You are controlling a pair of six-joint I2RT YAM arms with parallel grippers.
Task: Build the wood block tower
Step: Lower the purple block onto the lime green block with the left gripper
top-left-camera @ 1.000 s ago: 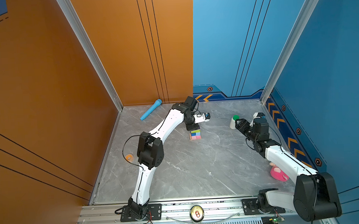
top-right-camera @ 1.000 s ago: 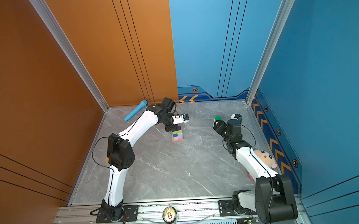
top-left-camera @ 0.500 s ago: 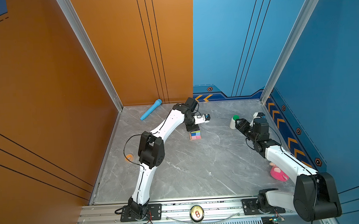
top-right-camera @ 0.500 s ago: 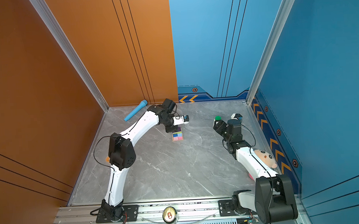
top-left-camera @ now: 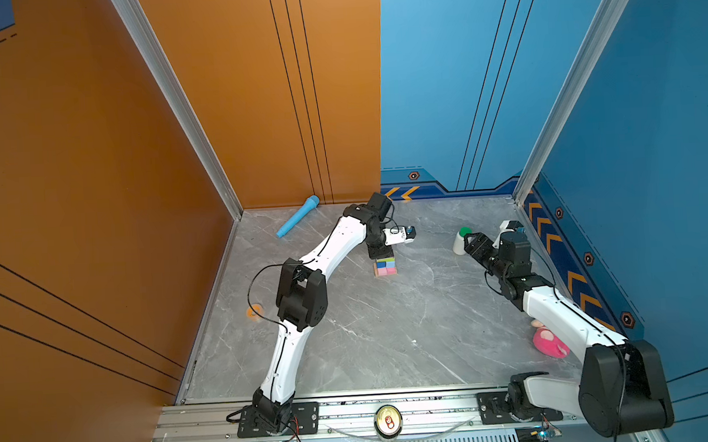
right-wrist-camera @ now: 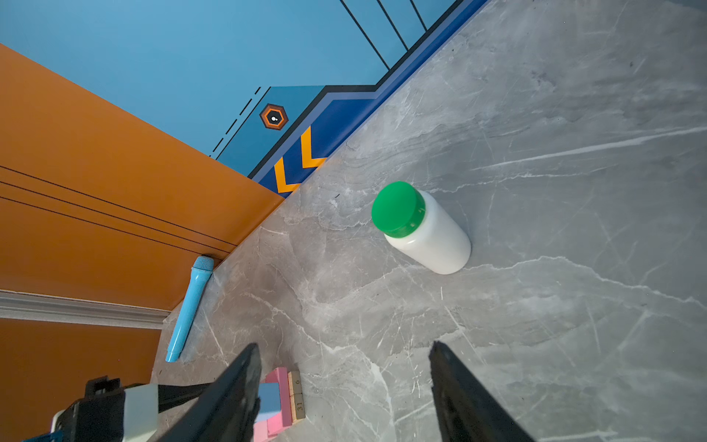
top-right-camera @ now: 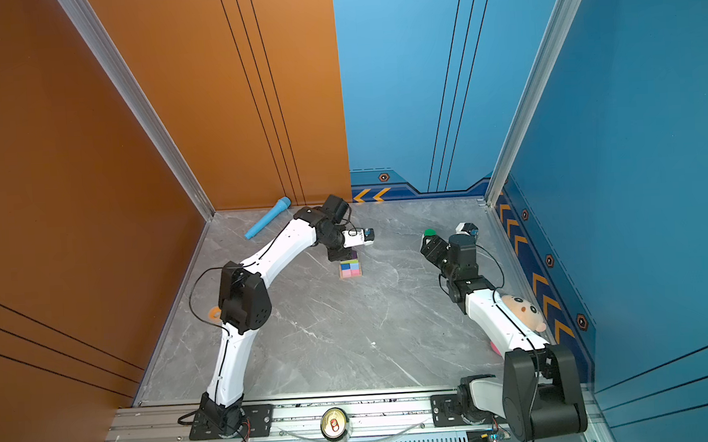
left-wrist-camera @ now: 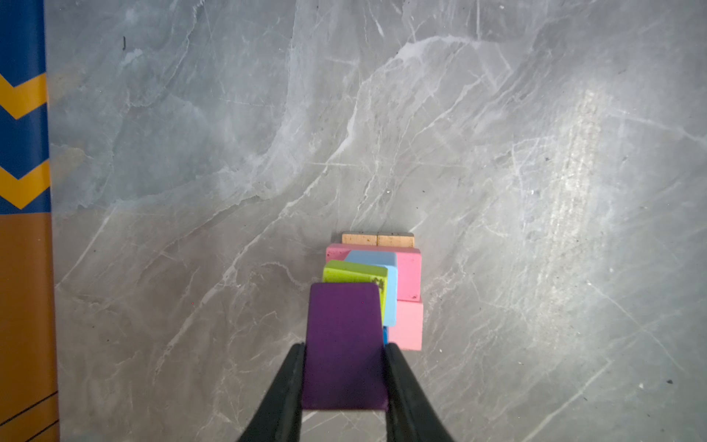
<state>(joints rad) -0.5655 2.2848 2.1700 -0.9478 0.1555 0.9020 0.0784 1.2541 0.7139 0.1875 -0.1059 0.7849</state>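
Note:
The tower stands mid-table toward the back: tan bars at the bottom, pink bars on them, then a light-blue cube and a lime-green bar. My left gripper is shut on the dark-purple block, right over the tower's top. I cannot tell whether the block touches the green bar. My right gripper hangs open and empty at the back right, beside the bottle. In the right wrist view the tower shows behind one finger.
A white bottle with a green cap stands by the right gripper. A light-blue toy microphone lies by the back wall. A pink plush toy sits under the right arm, an orange ring at the left edge, a can on the front rail.
My left gripper has sunk very slightly over the tower with the purple block still in it. The right arm has not moved.

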